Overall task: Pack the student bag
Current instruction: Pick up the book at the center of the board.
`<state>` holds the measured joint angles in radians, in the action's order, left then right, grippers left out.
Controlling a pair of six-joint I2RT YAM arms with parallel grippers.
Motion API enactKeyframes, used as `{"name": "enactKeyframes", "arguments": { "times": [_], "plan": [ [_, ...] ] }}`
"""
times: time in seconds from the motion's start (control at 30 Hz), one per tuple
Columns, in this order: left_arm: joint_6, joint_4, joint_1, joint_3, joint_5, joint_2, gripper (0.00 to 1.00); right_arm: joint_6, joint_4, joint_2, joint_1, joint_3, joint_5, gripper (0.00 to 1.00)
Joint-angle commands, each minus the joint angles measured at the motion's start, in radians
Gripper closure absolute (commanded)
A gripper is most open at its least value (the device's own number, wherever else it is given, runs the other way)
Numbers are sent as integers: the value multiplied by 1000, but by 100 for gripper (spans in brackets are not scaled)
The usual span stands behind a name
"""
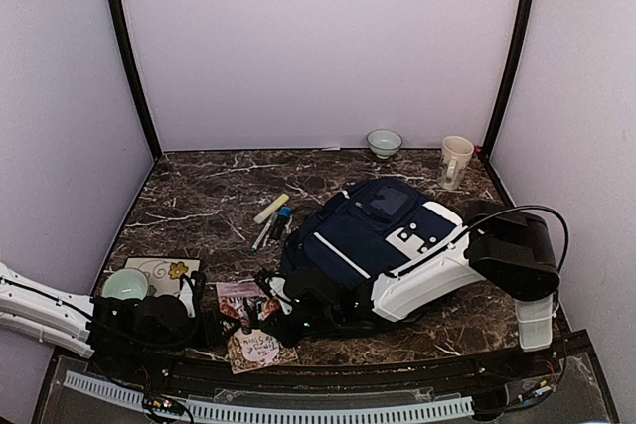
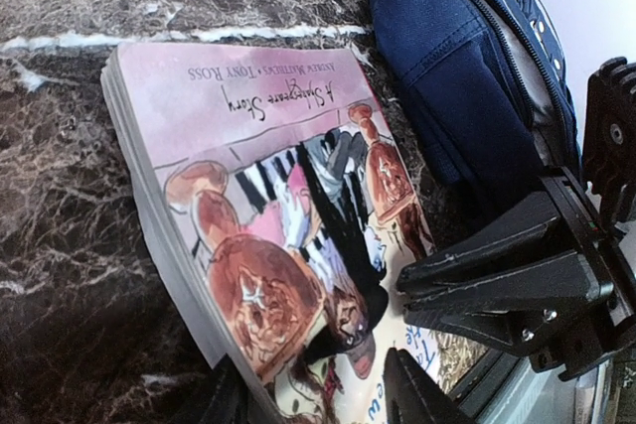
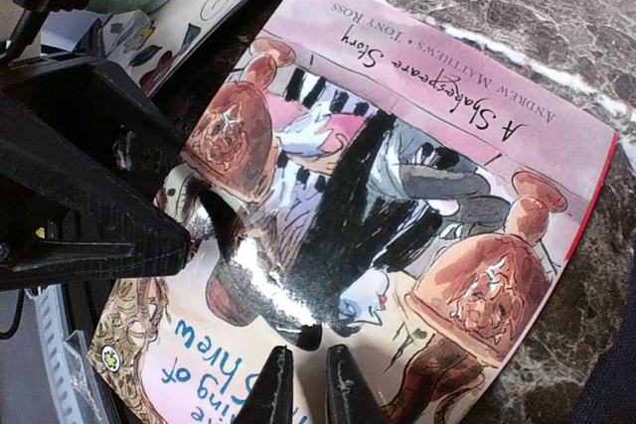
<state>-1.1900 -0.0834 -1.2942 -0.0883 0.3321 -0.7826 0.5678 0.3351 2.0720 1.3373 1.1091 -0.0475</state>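
The paperback (image 3: 447,176) lies between the claws, student bag (image 1: 368,230) just right; left claw (image 2: 313,384) spread astride its edge, right claw (image 3: 308,379) slightly open.

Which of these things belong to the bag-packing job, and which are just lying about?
Job: navy-blue fabric backpack; pink paperback storybook; likely coloured marker pens beside it.
Lying about: pale green bowl; white ceramic mug; small bowl at back.

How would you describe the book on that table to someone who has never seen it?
Find the big navy backpack in the middle of the dark marble table. Just left of its near end, by the front edge, lies a thin paperback. Unlike the cream card beside it, its pink cover shows painted figures and brown jars.
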Motion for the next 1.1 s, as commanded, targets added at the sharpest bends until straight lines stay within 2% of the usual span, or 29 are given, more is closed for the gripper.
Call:
{"name": "enactKeyframes", "arguments": {
  "times": [0.0,0.07,0.17,0.3,0.37,0.5,0.73,1.07],
  "plan": [
    [23,-174,-4,11,4,-42,52,15,-37,32,8,-23,9,86],
    [20,-195,-4,5,8,-79,54,15,-35,33,8,-21,6,87],
    [21,-247,-5,8,10,-125,65,15,-30,30,9,-23,7,87],
    [32,-292,-4,2,16,-175,90,17,-27,21,8,-33,8,87],
    [29,-317,-5,7,19,-196,100,17,-27,10,8,-37,10,87],
    [25,-318,-4,8,20,-218,100,14,-32,-19,8,-43,18,87],
    [59,-191,-5,-31,37,-175,100,-21,-91,-86,8,-14,53,85],
    [236,98,-4,-134,107,50,100,-62,-185,-312,8,-80,162,78]
  ]
}}
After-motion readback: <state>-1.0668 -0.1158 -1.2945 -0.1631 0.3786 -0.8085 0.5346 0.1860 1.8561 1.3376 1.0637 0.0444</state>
